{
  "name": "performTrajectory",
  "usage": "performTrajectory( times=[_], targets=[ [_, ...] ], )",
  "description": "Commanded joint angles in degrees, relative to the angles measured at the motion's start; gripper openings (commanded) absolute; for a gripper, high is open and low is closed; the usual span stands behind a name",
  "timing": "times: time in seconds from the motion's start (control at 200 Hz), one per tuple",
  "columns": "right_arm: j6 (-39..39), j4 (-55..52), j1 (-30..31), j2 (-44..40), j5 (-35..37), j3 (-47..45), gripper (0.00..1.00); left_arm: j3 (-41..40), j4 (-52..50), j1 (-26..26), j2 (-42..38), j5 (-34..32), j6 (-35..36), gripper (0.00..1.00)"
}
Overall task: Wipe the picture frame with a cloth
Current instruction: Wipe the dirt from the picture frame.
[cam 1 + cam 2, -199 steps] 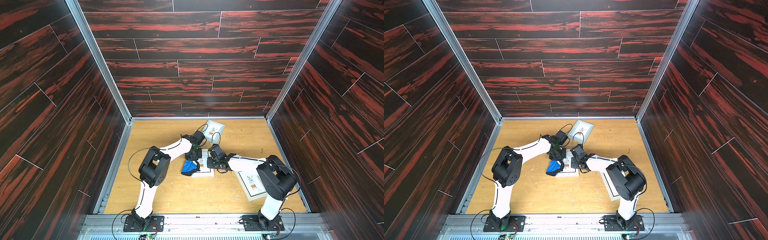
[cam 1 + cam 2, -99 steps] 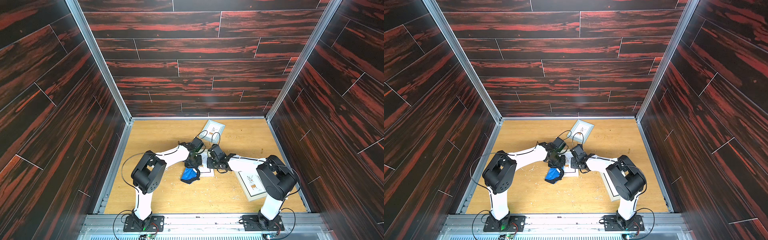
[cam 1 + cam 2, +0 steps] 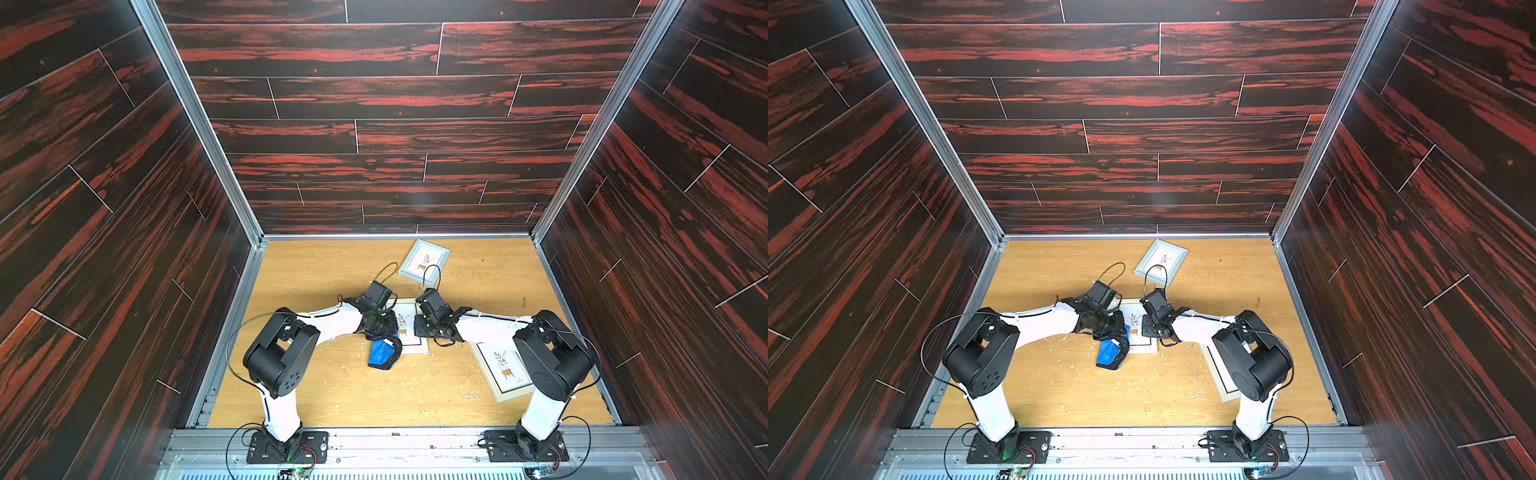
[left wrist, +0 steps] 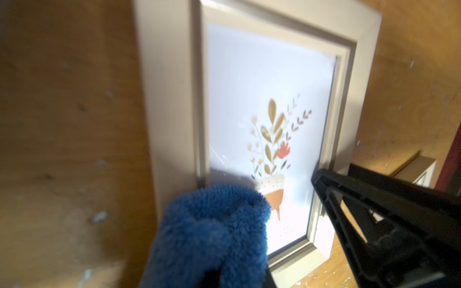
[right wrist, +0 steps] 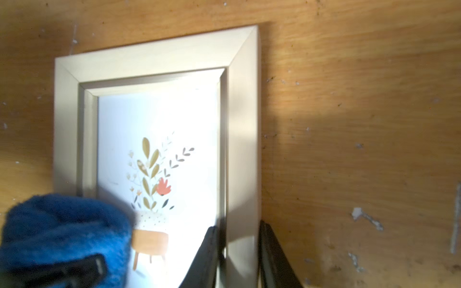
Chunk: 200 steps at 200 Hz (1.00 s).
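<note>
Left tool point(image 3: 382, 338) clenched on cloth point(image 4: 214, 229). Bunched blue wad now at near-left corner of picture frame point(image 5: 154, 57), partly spilling onto bare surface point(image 3: 332, 395) toward near edge.

Over last second wad slid along frame's left side toward near edge; left elbow swung out toward left edge.

Right tool point(image 5: 239, 232) unchanged, pinching frame's right rail, pinning it mid-surface.

Meaning: one stroke down left side about finished; centre and right glass likely still unwiped.

Wrist view blurred: cloth probably pressing glass, not certain.
</note>
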Motion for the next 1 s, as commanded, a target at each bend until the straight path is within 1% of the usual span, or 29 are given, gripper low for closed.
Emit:
performTrajectory(
  times=[0.0, 0.105, 0.2, 0.281, 0.406, 0.536, 0.621, 0.686, 0.827, 0.922, 0.997],
  targets=[
    [0.6, -4.9, -0.6, 0.4, 1.9, -1.1, 0.01, 0.1, -4.4, -1.5, 2.7, -1.4, -0.6, 0.0],
    [0.6, -5.1, -0.6, 0.6, 2.0, -0.8, 0.01, 4.9, -6.0, -5.9, 6.0, -3.0, -1.0, 0.0],
    [0.7, -5.2, -0.5, 0.5, 2.1, -0.8, 0.01, 5.1, -2.9, -6.5, 7.7, -0.6, -3.6, 0.0],
    [0.5, -5.3, -0.6, 0.5, 2.3, -0.9, 0.01, 4.6, -4.0, -5.6, 7.0, -3.0, -3.3, 0.0],
    [0.4, -4.9, -0.6, 0.5, 1.8, -1.2, 0.01, 1.9, -1.7, -0.9, 4.1, -4.3, -3.6, 0.0],
    [0.6, -4.1, -0.5, 0.8, 0.6, -1.2, 0.01, 5.7, -0.5, 1.7, 4.6, -5.7, -2.2, 0.0],
    [0.9, -4.1, -0.4, 0.6, 0.5, -1.2, 0.01, 8.3, 2.3, 2.2, 6.8, -6.1, -2.9, 0.0],
    [0.9, -4.2, -0.4, 0.5, 0.6, -1.5, 0.01, 11.5, 2.5, 2.2, 9.7, -5.8, -3.3, 0.0],
    [0.9, -4.3, -0.4, 0.4, 0.7, -1.4, 0.01, 16.3, 2.4, 0.7, 14.6, -3.0, -4.3, 0.0],
    [0.9, -4.3, -0.4, 0.6, 0.9, -1.5, 0.01, 16.0, 1.5, -0.2, 14.5, -3.6, -3.9, 0.0],
    [1.0, -4.3, -0.4, 0.9, 0.9, -1.3, 0.01, 13.6, 0.9, 0.6, 12.9, -4.2, -4.0, 0.0]
  ],
)
